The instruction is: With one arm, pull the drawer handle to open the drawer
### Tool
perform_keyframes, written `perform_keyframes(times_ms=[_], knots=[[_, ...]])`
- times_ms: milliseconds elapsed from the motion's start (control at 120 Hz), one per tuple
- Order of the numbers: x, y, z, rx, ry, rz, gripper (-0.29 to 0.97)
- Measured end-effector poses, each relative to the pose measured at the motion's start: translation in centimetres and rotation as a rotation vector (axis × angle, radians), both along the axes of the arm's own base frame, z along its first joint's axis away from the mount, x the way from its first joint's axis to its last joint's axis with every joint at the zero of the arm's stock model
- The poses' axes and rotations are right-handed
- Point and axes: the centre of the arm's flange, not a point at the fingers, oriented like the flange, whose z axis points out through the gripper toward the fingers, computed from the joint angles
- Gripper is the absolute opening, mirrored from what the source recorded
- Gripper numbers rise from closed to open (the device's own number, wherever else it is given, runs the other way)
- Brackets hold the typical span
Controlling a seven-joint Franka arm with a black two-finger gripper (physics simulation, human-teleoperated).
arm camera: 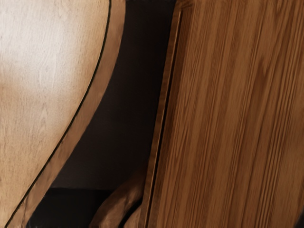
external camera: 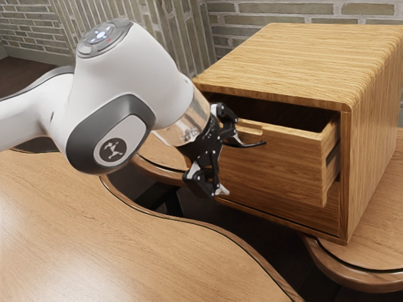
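The white Franka arm [external camera: 107, 107] fills the upper left and centre of the exterior view, and its black gripper [external camera: 238, 167] sits at the middle of the frame, right against the front of the drawer [external camera: 283, 167]. The fingers stand wide apart: the upper one [external camera: 252, 144] lies across the drawer front just beneath the wooden handle [external camera: 250, 130], while the lower one [external camera: 211, 187] hangs near the drawer's bottom left corner. Neither appears to clamp the handle between them. The drawer occupies the centre right of the frame and juts partway out of the wooden cabinet [external camera: 315, 63], with a dark gap open above its top edge and its side panel exposed at the right. The cabinet rests on a rounded wooden table [external camera: 352, 264] at the lower right, and a second, curved tabletop [external camera: 94, 239] spreads over the lower left. A brick wall [external camera: 283, 12] runs along the top. In the wrist view, a grained wooden panel [arm camera: 228, 118] covers the right half, a pale table surface [arm camera: 42, 95] the left, with dark shadow between.
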Motion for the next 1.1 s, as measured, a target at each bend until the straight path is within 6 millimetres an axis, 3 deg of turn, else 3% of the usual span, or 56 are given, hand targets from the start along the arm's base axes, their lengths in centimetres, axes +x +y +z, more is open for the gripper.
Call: perform_keyframes(times_ms=[433, 817, 883, 983, 1100], knots=[[-7.1, -1.0, 0.1, 0.007, -0.037, -0.005, 0.68], [-13.6, -0.7, 0.4, 0.026, -0.092, 0.023, 0.68], [-15.0, -1.8, 1.0, 0.039, -0.114, 0.01, 0.68], [-16.4, -5.8, 3.0, 0.095, -0.16, -0.02, 0.68], [-13.5, -8.3, 8.2, 0.054, -0.085, -0.039, 0.68]])
